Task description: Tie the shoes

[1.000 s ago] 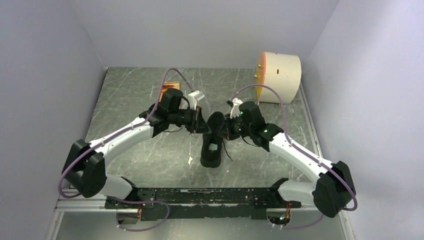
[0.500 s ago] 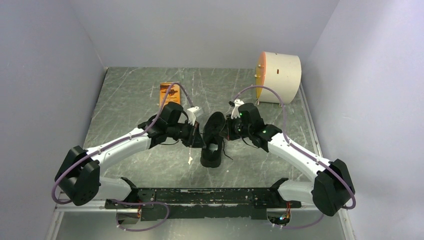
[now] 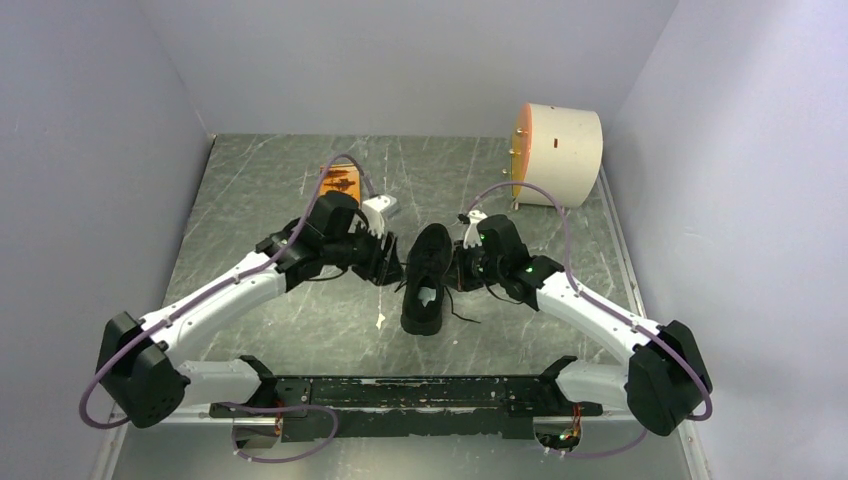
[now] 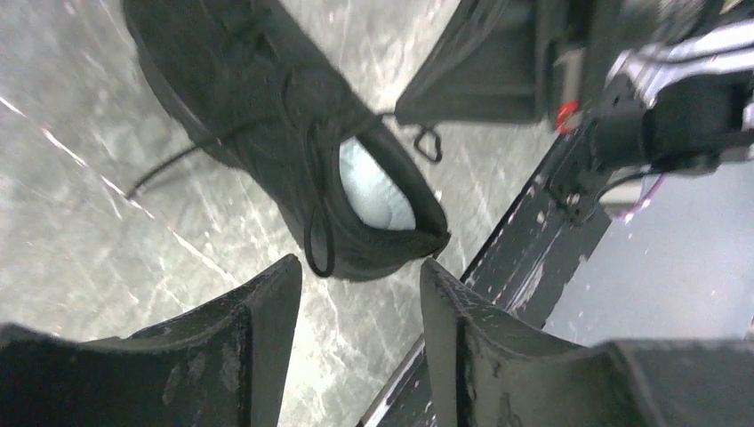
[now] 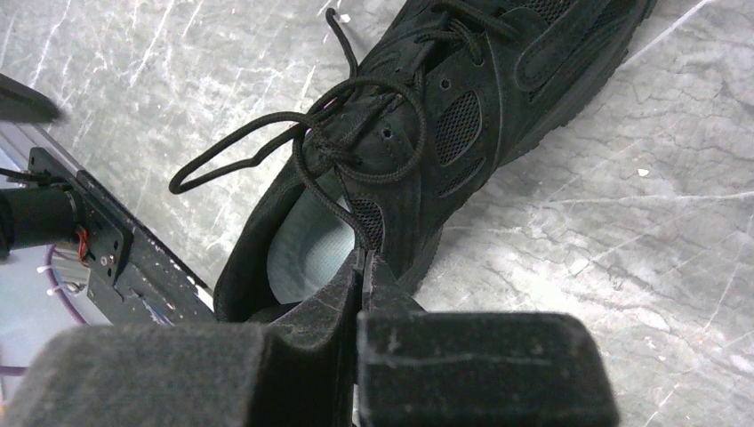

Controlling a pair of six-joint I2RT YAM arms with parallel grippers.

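Observation:
The black shoe (image 3: 428, 275) lies in the middle of the table with its toe pointing to the far side and its pale insole showing. My left gripper (image 3: 392, 268) hangs just left of the shoe (image 4: 267, 116), and in the left wrist view this gripper (image 4: 360, 267) is open with only the table between its fingers. From the right side of the shoe (image 5: 462, 116), my right gripper (image 5: 364, 258) is shut on a thin black lace (image 5: 338, 200) that runs from the crossed laces down into its tips. Another lace loop (image 5: 222, 151) lies loose over the shoe's collar.
A cream cylinder with an orange lid (image 3: 558, 140) stands at the back right. An orange packet (image 3: 340, 180) lies behind the left arm. A black rail (image 3: 420, 395) runs along the near edge. A small white scrap (image 3: 380, 321) lies left of the heel. Grey walls close in three sides.
My left gripper has opened and drawn back to the left, away from the shoe. The right gripper stays shut at the shoe's right side.

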